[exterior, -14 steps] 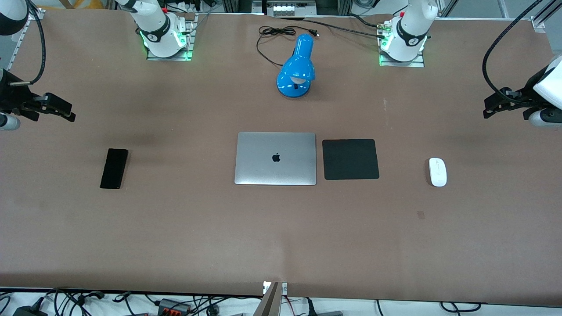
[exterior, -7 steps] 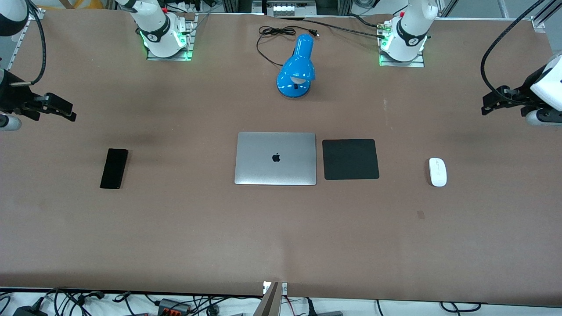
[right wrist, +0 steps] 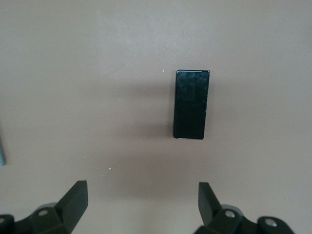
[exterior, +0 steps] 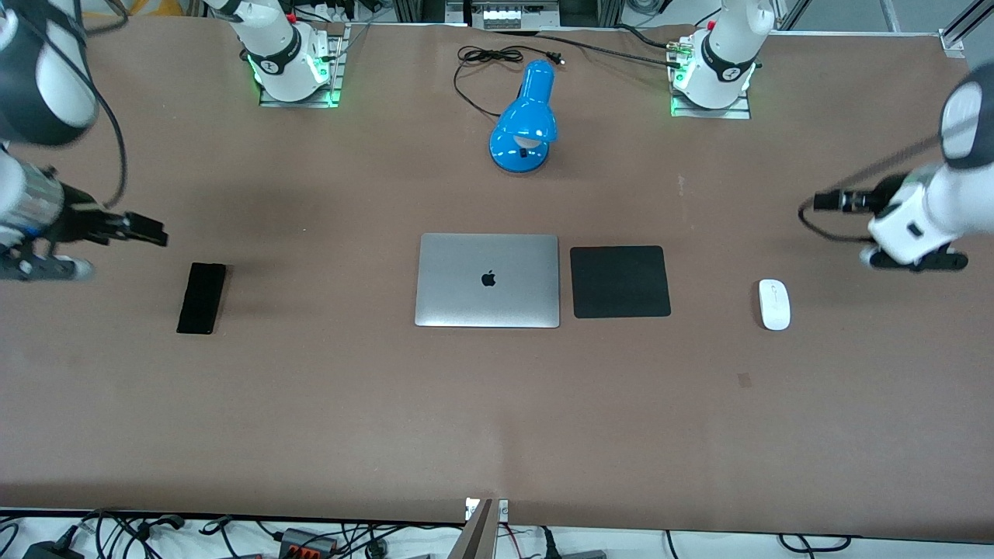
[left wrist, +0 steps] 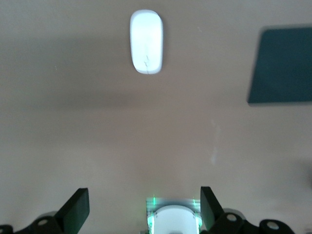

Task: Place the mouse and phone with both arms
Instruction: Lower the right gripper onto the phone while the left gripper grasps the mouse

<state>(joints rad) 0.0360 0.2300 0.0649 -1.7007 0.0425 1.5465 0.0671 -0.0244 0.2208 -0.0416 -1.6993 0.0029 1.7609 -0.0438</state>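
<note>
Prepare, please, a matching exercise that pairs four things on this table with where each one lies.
Things:
1. mouse
2. phone
3. black square pad
4. blue lamp

Places:
A. directly beside the laptop, toward the left arm's end of the table
B. farther from the front camera than the laptop, between the two arm bases
C. alone on the table toward the right arm's end, near the open right gripper
D. between the pad and the open left gripper, toward the left arm's end

Pairs: 1-D, 2-C, 3-A, 4-B
</note>
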